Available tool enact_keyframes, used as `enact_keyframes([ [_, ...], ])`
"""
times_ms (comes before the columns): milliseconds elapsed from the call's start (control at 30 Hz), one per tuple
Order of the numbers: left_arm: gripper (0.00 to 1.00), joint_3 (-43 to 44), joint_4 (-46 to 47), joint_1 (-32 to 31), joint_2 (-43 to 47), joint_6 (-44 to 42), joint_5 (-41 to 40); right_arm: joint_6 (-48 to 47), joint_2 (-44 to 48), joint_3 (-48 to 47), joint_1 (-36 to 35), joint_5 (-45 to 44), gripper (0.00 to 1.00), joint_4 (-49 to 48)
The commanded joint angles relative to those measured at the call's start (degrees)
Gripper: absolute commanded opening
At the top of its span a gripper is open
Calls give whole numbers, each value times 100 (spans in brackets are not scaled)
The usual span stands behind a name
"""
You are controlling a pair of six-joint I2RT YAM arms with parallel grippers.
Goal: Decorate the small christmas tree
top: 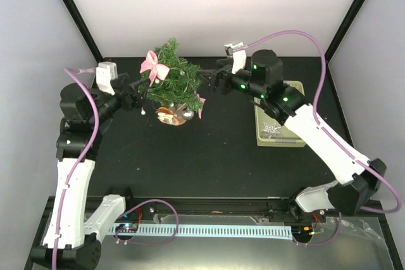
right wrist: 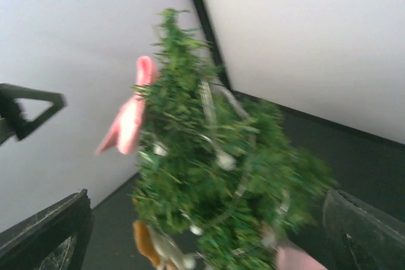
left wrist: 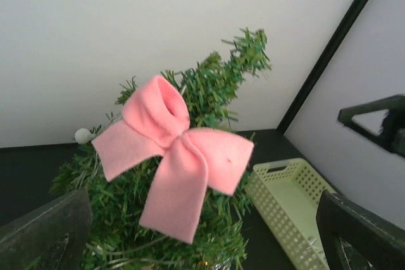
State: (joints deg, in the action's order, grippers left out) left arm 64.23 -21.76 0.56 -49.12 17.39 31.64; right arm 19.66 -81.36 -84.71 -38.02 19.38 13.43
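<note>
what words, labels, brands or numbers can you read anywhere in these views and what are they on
None: no word, number or brand is readable in any view.
The small christmas tree, its pink bow and the pale green basket carry no print.
A star-shaped ornament lies in the basket: a shape only, with no lettering visible.

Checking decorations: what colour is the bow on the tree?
Pink; the bow shows best in left wrist view.
</note>
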Motion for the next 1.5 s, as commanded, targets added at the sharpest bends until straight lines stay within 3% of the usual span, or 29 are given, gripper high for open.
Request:
enact_keyframes([
  [0, 99, -246, -513, -387, 231, -866, -964, -802, 556, 232, 110, -1633, 100, 1082],
  [200, 99, -595, -626, -820, 682, -970, -2574, -786, 697, 478, 795, -2740, 100, 2183],
  [333, 99, -977, -513, -1073, 996, -1146, -2770, -629, 362, 582, 1432, -3523, 97, 2714],
  [533, 99, -1747, -166, -1344, 1484, -1490, -2697, 996, 148, 1469, 2228, -2653, 81, 2087],
  [600, 99, -1896, -102, -1381, 1580, -1514, -2742, 1107, 6, 1567, 2245, -2931, 75, 2099],
  [733, 99, -2157, 33, -1446, 1639, -1589, -2743, 1210, -410, 1573, 2437, -3558, 54, 2234],
  [833, 99, -2351, 160, -1471, 1672, -1632, -2840, 1846, -591, 1804, 2666, -3159, 50, 2114],
  [1033, 99, -2342, 96, -1554, 1738, -1728, -2963, 3103, -1032, 2153, 2993, -3230, 45, 2180],
  [1267, 99, -2348, 110, -1567, 1748, -1739, -3030, 4088, -1387, 2495, 3375, -2882, 31, 2104],
  [1467, 99, -2345, 108, -1567, 1735, -1748, -3023, 4589, -1207, 2872, 3530, -2744, 28, 1679],
])
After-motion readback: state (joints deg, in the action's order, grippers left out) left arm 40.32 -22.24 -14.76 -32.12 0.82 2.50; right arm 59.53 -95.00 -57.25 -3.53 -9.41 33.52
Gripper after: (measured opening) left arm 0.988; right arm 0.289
